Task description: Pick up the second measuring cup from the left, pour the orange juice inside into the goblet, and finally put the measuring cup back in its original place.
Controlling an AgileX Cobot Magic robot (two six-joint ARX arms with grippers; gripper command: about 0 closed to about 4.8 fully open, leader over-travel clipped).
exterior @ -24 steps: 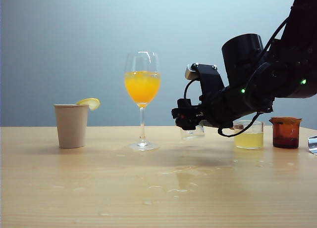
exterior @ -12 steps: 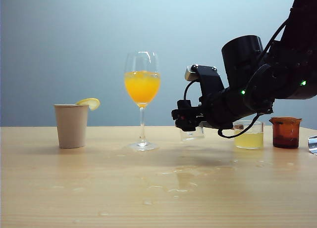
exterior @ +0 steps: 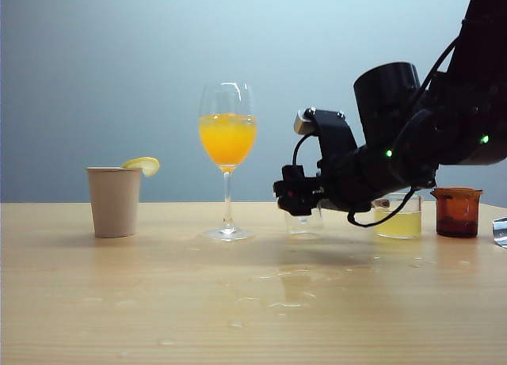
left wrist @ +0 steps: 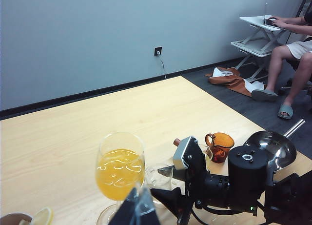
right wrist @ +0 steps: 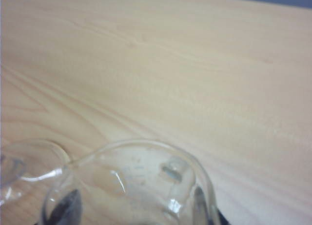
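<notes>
Right gripper (exterior: 299, 211) is part-open around the emptied measuring cup (exterior: 305, 221) low over the table (exterior: 158, 302), right of the goblet (exterior: 227, 155)

Exterior view: jaws part-open around the clear cup, whose base sits at or just above the wood; orange juice (exterior: 227, 138) fills the goblet's bowl. Left wrist view: the left gripper (left wrist: 138, 209) shows only dark fingertips, opening unclear; the cup (left wrist: 157, 177) stands between the goblet (left wrist: 119, 173) and the right arm. Right wrist view: finger pads (right wrist: 63, 209) flank the cup's flared rim (right wrist: 141, 181), glass clear and drained
</notes>
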